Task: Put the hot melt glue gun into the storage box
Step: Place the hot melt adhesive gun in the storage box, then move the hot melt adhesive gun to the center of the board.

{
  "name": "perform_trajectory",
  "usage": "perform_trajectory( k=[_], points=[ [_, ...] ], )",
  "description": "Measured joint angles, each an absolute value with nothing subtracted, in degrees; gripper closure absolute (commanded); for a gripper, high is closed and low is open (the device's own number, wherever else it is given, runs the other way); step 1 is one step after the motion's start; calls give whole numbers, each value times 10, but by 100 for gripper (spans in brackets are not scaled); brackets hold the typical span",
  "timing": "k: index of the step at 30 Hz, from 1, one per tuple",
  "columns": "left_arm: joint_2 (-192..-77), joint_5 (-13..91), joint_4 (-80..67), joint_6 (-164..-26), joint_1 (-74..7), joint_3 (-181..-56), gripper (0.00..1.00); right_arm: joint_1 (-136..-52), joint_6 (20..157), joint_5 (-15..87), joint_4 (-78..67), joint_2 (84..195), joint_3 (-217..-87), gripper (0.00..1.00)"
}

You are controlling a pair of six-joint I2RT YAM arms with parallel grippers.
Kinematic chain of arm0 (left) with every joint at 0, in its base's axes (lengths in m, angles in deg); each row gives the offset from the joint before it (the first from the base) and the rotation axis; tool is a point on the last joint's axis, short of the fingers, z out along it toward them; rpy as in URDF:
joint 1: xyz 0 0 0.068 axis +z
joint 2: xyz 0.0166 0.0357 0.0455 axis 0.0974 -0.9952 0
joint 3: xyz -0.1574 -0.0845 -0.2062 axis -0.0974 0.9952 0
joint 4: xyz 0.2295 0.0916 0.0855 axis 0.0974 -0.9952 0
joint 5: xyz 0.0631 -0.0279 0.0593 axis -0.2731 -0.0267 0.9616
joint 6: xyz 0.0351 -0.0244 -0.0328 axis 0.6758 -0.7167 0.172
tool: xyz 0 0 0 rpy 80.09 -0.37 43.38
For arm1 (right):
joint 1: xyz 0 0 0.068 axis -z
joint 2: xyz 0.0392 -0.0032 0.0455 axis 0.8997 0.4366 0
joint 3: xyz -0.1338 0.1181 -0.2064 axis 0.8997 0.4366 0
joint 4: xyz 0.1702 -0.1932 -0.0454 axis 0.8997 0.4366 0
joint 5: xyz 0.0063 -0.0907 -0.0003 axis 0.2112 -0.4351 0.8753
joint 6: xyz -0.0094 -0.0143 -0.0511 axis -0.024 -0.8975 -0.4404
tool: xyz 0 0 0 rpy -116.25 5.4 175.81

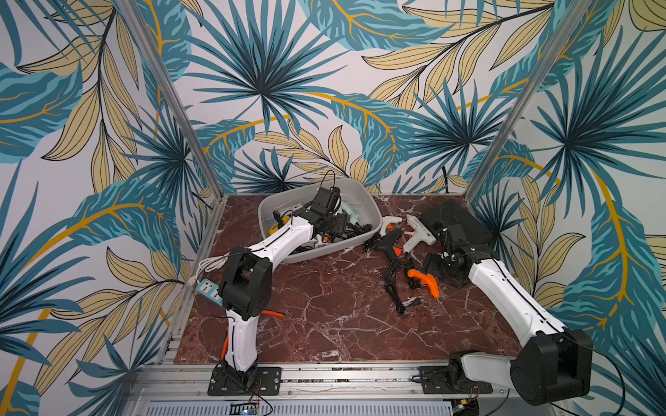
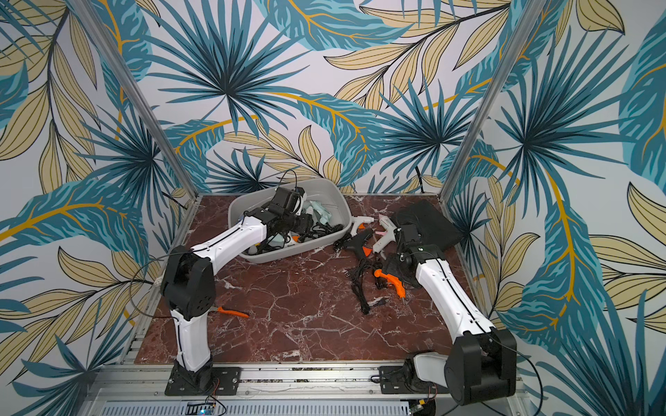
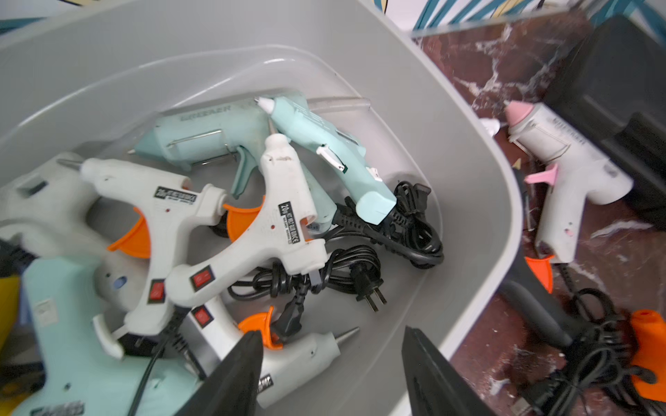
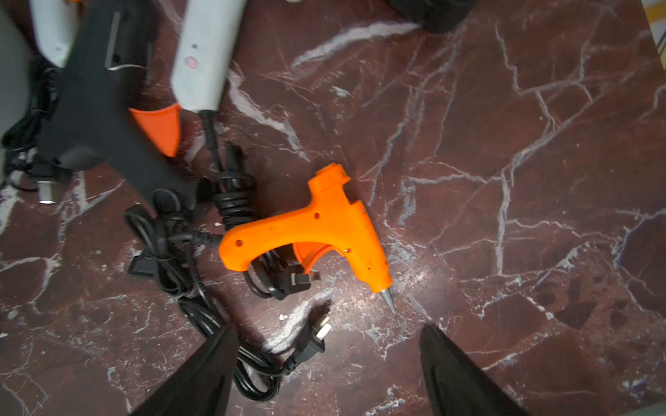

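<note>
The storage box (image 1: 335, 248) (image 2: 299, 248), a light grey tub, stands at the back left of the marble table. It holds several hot melt glue guns, white and mint, with black cords (image 3: 360, 277). My left gripper (image 3: 331, 331) hangs open inside the box wall (image 3: 450, 162), above a white gun (image 3: 306, 356), with nothing between its fingers. On the table to the right lie an orange glue gun (image 4: 324, 223) (image 1: 427, 282), a black one (image 4: 93, 108) (image 1: 387, 241) and a white one with a pink trigger (image 3: 562, 173) (image 1: 418, 234). My right gripper (image 4: 328, 327) is open well above the table, short of the orange gun's nozzle.
A black hard case (image 1: 457, 219) sits at the back right, behind the loose guns. Tangled black cords (image 1: 394, 288) spread toward the table's middle. A power strip (image 1: 209, 291) and orange-handled pliers (image 2: 232, 311) lie near the left arm's base. Another white gun (image 1: 391, 220) rests beside the box.
</note>
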State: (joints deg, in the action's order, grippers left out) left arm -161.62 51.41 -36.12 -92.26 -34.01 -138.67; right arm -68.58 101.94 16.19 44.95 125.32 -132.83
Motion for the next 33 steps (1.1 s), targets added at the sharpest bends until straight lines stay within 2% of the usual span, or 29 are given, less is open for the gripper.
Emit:
perform_trajectory(
  k=[5,14,22,30,33],
  points=[
    [-1522,527,-325,-945,-340,-1317,0,-643,1021,185,441,1255,-1286,24],
    [-1414,553,-271,-980,-340,-1200,0,-609,1019,216,405,1279,-1229,33],
    [-1377,567,-229,-989,-340,-1174,0,-601,1001,230,366,1357,-1226,43],
    [-1376,568,-215,-991,-340,-1174,0,-601,983,240,342,1423,-1256,46],
    [-1376,567,-212,-992,-340,-1175,0,-600,976,247,340,1440,-1274,44]
  ],
)
